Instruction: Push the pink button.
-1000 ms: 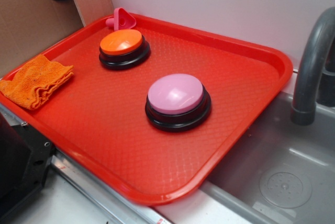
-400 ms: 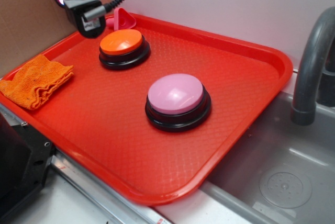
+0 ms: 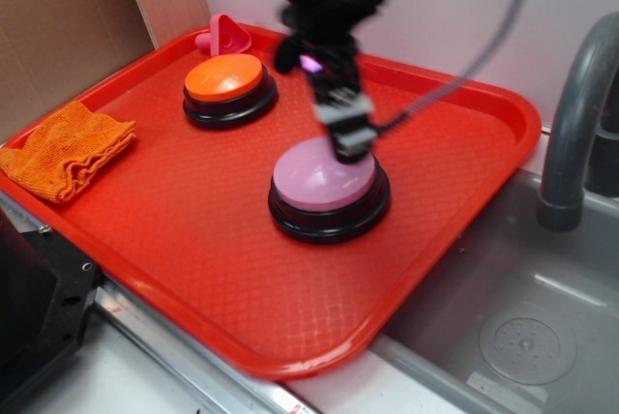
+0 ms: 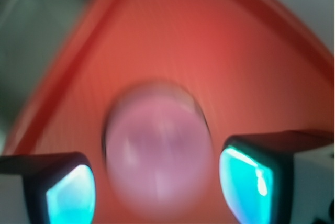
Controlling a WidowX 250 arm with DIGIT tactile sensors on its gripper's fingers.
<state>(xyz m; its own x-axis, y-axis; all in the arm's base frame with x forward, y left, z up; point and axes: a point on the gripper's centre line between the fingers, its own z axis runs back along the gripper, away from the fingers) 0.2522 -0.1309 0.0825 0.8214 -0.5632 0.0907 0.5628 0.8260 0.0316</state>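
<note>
since a moment ago the gripper [image 3: 352, 148] has swung from the tray's far left corner, by the orange button [image 3: 225, 78], across to the pink button [image 3: 324, 175], and it's blurred with motion. its tip sits at the far edge of the pink dome; whether it's touching, i can't tell. in the wrist view the two fingers [image 4: 246, 174] stand apart, jaws wide, with the pink button [image 4: 159, 153] between them below. that button sits near the middle of the red tray [image 3: 464, 104]. the orange one is toward the far left, a small pink funnel [image 3: 225, 35] just behind it. an orange cloth [image 3: 63, 148] overlaps the tray's left edge. a grey sink [image 3: 522, 327] lies to the right.
</note>
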